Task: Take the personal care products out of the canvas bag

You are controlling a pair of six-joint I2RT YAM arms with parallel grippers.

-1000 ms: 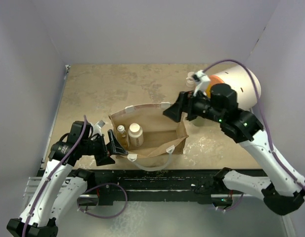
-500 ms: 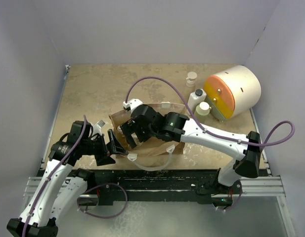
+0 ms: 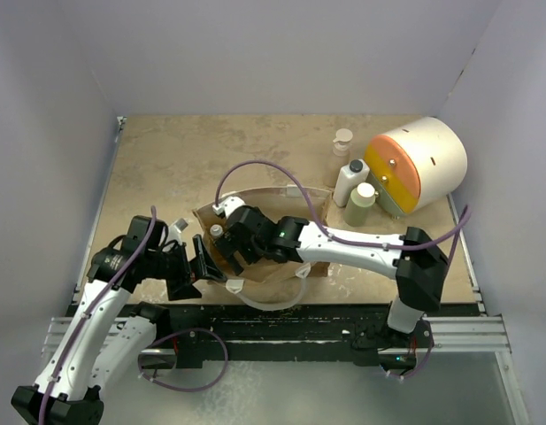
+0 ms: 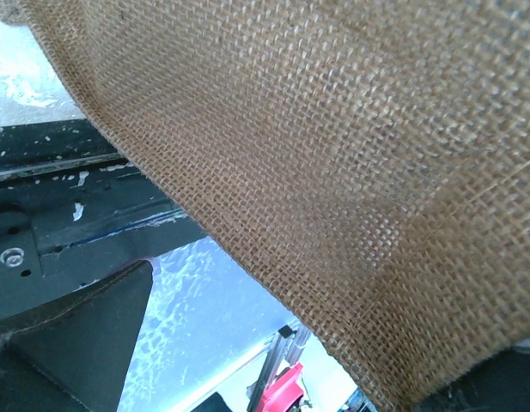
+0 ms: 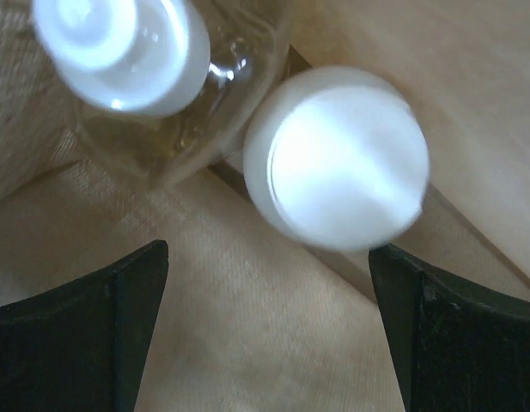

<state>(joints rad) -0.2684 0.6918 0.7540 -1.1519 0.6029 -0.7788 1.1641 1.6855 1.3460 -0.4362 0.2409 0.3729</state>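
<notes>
The tan canvas bag [image 3: 320, 241] stands open near the table's front edge. My right gripper [image 3: 238, 245] is inside it, open, its fingers [image 5: 93, 335] wide apart well above the bag floor [image 5: 247, 283]. Right in front of it stand the small amber white-capped bottle [image 5: 118, 39] and the cream wide-capped bottle [image 5: 338, 180]. From above only the amber bottle [image 3: 217, 232] shows. My left gripper [image 3: 204, 263] is open against the bag's left wall [image 4: 333, 154]. The beige pump bottle [image 3: 343, 142], white black-capped bottle [image 3: 350, 181] and olive-green bottle [image 3: 362, 205] stand outside.
A large white-orange-yellow cylinder [image 3: 416, 165] lies at the back right, beside the three bottles. A white rope handle [image 3: 273, 299] hangs over the table's front edge. Grey walls close in the table on three sides.
My right arm swung from beside the cylinder over to the bag and went down into it, above the two bottles. The left arm barely moved.
</notes>
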